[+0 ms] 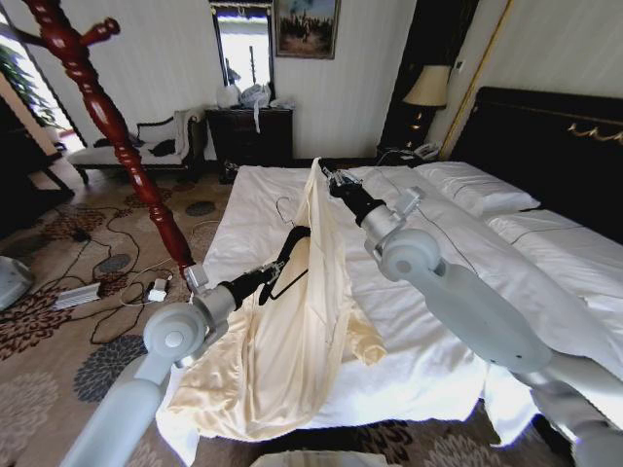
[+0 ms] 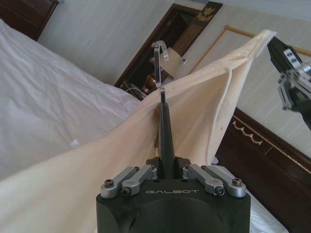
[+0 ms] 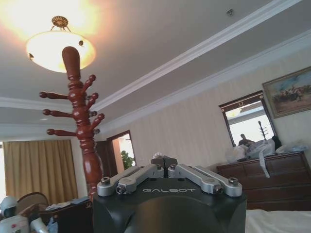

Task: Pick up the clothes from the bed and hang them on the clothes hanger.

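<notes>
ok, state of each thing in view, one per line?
left gripper: shut on a dark hanger
hanger: held upright, partly inside the shirt
right gripper: shut on the shirt's top edge
shirt: lifted, lower part draped on the bed
bed: made, white duvet
coat stand: upright, pegs bare

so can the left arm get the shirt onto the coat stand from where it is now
Probably not yet. The left gripper holds a black hanger partly inside the shirt over the bed; the coat stand stands close beside the bed's left edge.

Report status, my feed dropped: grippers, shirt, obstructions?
Right gripper shut on shirt, lifted above bed. Left gripper shut on black hanger partly inside shirt. Coat stand stands left, path open.
</notes>
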Available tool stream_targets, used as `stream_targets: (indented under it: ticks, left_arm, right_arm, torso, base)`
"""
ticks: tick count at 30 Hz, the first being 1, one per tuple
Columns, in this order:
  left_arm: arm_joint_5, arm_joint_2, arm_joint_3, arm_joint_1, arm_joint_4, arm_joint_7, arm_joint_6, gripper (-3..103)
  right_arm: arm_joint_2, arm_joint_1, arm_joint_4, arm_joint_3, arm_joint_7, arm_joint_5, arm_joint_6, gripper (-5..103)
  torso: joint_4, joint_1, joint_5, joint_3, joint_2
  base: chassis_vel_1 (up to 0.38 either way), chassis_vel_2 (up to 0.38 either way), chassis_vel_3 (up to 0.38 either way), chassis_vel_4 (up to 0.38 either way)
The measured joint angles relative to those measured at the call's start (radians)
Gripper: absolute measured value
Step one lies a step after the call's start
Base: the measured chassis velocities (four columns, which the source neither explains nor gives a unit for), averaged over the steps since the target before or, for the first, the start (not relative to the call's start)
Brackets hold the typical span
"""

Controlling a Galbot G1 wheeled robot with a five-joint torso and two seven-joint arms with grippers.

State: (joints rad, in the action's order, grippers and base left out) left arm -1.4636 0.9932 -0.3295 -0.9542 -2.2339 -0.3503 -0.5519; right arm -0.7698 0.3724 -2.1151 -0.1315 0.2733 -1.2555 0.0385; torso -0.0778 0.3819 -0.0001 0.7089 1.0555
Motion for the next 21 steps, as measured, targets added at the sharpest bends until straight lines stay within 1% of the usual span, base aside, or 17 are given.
stream_targets:
  ticks: [2, 5, 7, 8, 9, 12, 13, 16, 17, 20, 21]
  left_arm:
    - [-0.001, 0.0, 0.0, 0.01, 0.003, 0.001, 0.002, 16]
    - [-0.01, -0.009, 0.0, 0.042, 0.011, 0.001, 0.004, 16]
    - [-0.018, -0.022, 0.001, 0.063, 0.015, 0.001, 0.005, 16]
    - [-0.018, -0.022, 0.001, 0.063, 0.015, 0.001, 0.005, 16]
    - [-0.023, -0.029, 0.001, 0.074, 0.016, 0.001, 0.006, 16]
    - [-0.039, -0.044, 0.002, 0.094, 0.017, 0.0, 0.007, 16]
    - [-0.039, -0.044, 0.002, 0.094, 0.017, 0.0, 0.007, 16]
    - [-0.048, -0.059, 0.005, 0.113, 0.016, -0.001, 0.007, 16]
    - [-0.048, -0.059, 0.005, 0.113, 0.016, -0.001, 0.007, 16]
    - [-0.058, -0.072, 0.005, 0.127, 0.012, -0.002, 0.01, 16]
    - [-0.065, -0.083, 0.004, 0.136, 0.01, -0.002, 0.011, 16]
  right_arm:
    - [0.012, 0.016, -0.022, 0.007, -0.002, -0.005, 0.0, 0]
    - [0.047, 0.075, -0.09, 0.023, -0.022, -0.011, -0.007, 0]
    - [0.075, 0.127, -0.132, 0.025, -0.065, -0.003, -0.025, 0]
    - [0.075, 0.127, -0.132, 0.025, -0.065, -0.003, -0.025, 0]
    - [0.085, 0.148, -0.148, 0.025, -0.09, 0.003, -0.034, 0]
    - [0.098, 0.182, -0.17, 0.019, -0.136, 0.016, -0.051, 0]
    - [0.098, 0.182, -0.17, 0.019, -0.136, 0.016, -0.051, 0]
    - [0.106, 0.211, -0.183, 0.014, -0.196, 0.029, -0.071, 0]
    - [0.106, 0.211, -0.183, 0.014, -0.196, 0.029, -0.071, 0]
    - [0.116, 0.236, -0.198, 0.019, -0.244, 0.031, -0.084, 0]
    - [0.127, 0.259, -0.207, 0.029, -0.279, 0.031, -0.088, 0]
  torso:
    - [-0.0001, 0.0, 0.0001, 0.0, 0.0]
    - [-0.0002, 0.0, 0.0001, 0.0, 0.0]
    - [-0.0002, 0.0, 0.0001, 0.0, 0.0]
    - [-0.0002, 0.0, 0.0001, 0.0, 0.0]
    - [-0.0001, 0.0, 0.0002, 0.0, 0.0]
    - [0.0, 0.0, 0.0001, 0.0, 0.0]
    - [0.0, 0.0, 0.0001, 0.0, 0.0]
    - [0.0001, 0.0, 0.0001, 0.0, 0.0]
    - [0.0001, 0.0, 0.0001, 0.0, 0.0]
    - [0.0001, 0.0, 0.0, 0.0, 0.0]
    - [0.0001, 0.0, 0.0, 0.0, 0.0]
  base:
    - [0.0, 0.0, 0.0, 0.0]
    - [0.0, 0.0, 0.0, 0.0]
    - [0.0, 0.0, 0.0, 0.0]
    - [0.0, 0.0, 0.0, 0.0]
    - [0.0, 0.0, 0.0, 0.0]
    - [0.0, 0.0, 0.0, 0.0]
    - [0.0, 0.0, 0.0, 0.0]
    - [0.0, 0.0, 0.0, 0.0]
    - [0.0, 0.0, 0.0, 0.0]
    - [0.0, 0.0, 0.0, 0.0]
    - [0.0, 0.0, 0.0, 0.0]
